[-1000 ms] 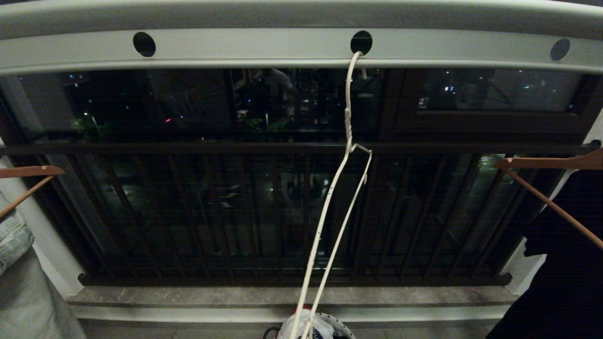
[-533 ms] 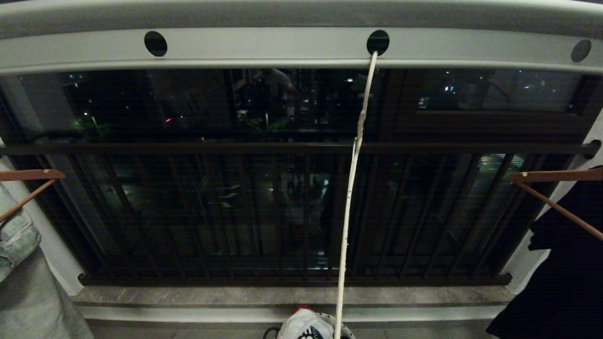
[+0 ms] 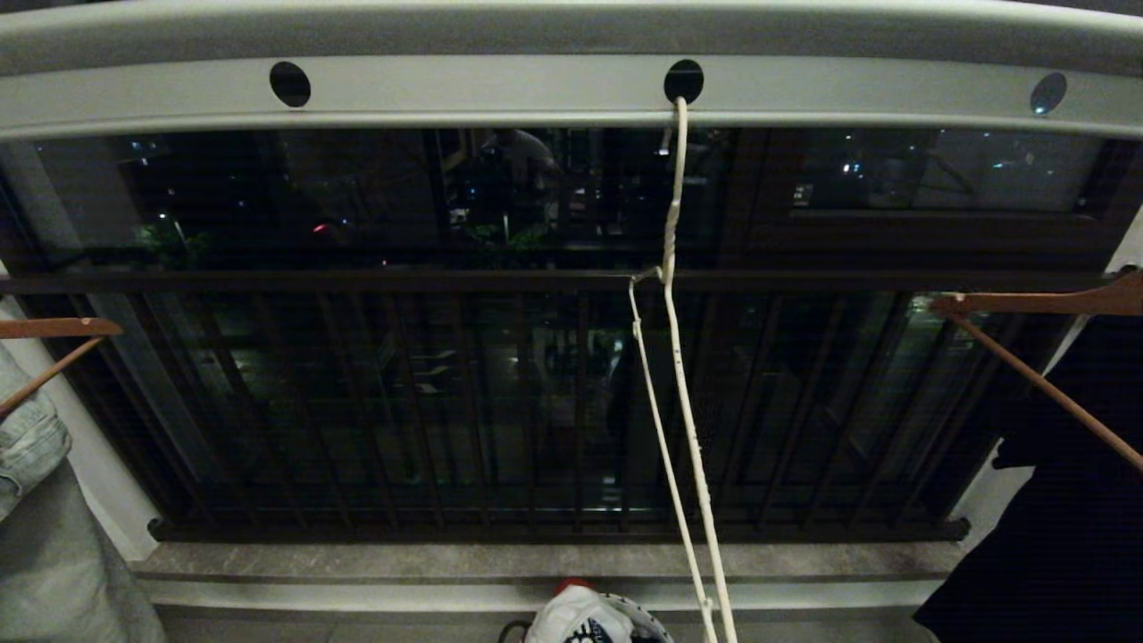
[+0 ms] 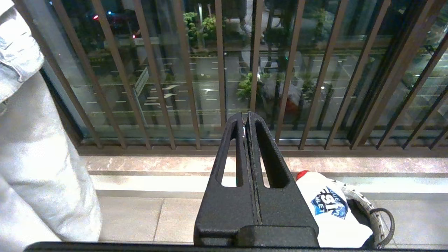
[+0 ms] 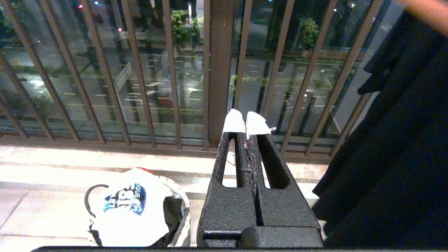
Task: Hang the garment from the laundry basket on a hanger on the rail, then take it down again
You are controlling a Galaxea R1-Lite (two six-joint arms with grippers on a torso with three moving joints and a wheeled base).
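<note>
The pale grey rail (image 3: 500,89) runs across the top of the head view. The off-white wire hanger (image 3: 679,384) hangs bare from the rail's middle hole, seen almost edge-on. On the floor below stands the laundry basket (image 4: 364,206) with the white garment (image 4: 329,210) piled in it, blue print up. Both show again in the right wrist view, the garment (image 5: 129,206) in the basket (image 5: 180,213). My left gripper (image 4: 246,117) is shut and empty, held left of and above the basket. My right gripper (image 5: 246,122), with white-taped tips, is shut and empty to the basket's right. Neither gripper is in the head view.
A pale denim garment (image 3: 31,446) hangs on a brown wooden hanger (image 3: 54,328) at the left. A dark garment (image 3: 1063,500) hangs on another wooden hanger (image 3: 1036,304) at the right. Dark balcony railing bars (image 3: 446,402) and a stone ledge (image 3: 446,563) lie ahead.
The bare wire hanger is swinging and turning on its hook, from splayed, to edge-on, to splayed the other way. The rail and wooden hangers sway slightly sideways.
</note>
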